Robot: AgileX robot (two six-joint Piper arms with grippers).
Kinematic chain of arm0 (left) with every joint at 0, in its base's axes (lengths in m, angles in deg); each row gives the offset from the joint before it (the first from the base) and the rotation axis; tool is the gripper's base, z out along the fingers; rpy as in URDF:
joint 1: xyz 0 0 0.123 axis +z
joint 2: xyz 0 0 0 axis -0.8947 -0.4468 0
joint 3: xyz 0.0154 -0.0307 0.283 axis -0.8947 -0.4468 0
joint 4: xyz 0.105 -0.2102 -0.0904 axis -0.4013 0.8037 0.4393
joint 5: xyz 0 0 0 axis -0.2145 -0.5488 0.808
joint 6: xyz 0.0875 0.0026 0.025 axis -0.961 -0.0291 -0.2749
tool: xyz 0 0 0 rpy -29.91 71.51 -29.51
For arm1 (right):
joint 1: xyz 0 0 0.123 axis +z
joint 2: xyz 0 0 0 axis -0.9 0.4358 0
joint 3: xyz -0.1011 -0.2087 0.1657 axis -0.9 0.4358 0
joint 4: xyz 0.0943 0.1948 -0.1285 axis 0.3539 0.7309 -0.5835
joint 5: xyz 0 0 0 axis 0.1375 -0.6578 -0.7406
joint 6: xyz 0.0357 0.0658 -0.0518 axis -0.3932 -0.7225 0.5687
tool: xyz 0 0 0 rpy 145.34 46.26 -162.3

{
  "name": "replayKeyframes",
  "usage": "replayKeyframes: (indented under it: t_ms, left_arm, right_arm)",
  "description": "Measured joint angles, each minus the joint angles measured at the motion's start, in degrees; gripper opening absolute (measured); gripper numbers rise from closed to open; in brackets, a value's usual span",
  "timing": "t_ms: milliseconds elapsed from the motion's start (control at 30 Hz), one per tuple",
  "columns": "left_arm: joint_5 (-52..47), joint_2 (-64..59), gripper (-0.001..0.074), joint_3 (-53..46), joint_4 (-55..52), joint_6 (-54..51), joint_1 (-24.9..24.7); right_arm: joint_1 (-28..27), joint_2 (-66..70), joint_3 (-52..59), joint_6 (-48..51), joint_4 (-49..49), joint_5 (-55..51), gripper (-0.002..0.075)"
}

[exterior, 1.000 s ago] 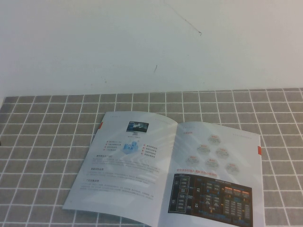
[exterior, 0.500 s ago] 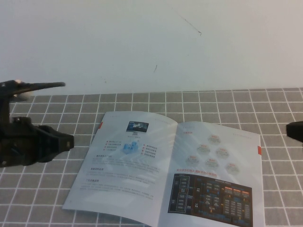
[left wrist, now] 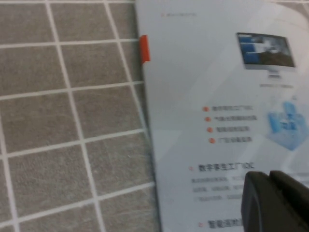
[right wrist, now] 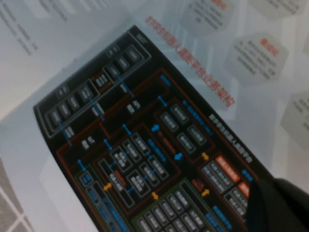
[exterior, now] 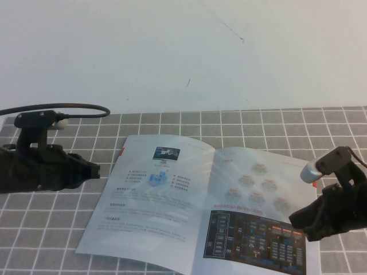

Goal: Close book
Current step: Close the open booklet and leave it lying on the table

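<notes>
The left gripper (exterior: 94,170) hangs low over the mat (exterior: 51,229), its tip pointing at the book (exterior: 172,200) and stopping just short of the left page's outer edge; whether it is spread or pressed together cannot be told. In its wrist view only a dark corner of the gripper (left wrist: 277,203) shows against the page's print, near an orange tab (left wrist: 144,48) on the page edge. The right gripper (exterior: 298,219) sits over the lower outer part of the right page, beside the dark diagram (exterior: 252,235); its state cannot be told either, as its wrist view shows only a black tip (right wrist: 282,205) against that diagram (right wrist: 145,164). The book lies open and flat, spine running away from the robot, slightly askew on the grey tiled mat. A black cable (exterior: 74,106) arcs above the left arm. Behind the mat rises a white wall (exterior: 172,51).
</notes>
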Motion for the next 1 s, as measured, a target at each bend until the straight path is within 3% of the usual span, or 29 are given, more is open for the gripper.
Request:
replayKeyframes:
  t_ms: [200,500,1000]
  left_arm:
    - [0.36,-7.87,-0.0004,6.29,-2.04,-0.3,0.0]
    - [5.24,-13.7,-0.0004,10.27,-16.04,9.73,0.0]
    - [8.95,-18.7,-0.0004,11.51,-19.05,11.24,-4.02]
  right_arm:
    - [0.0,3.81,0.0,0.82,0.14,1.31,-0.0002]
    - [0.1,5.81,-0.12,2.62,0.28,2.67,-0.0002]
    - [0.1,6.72,-0.24,2.68,0.54,4.16,-0.0002]
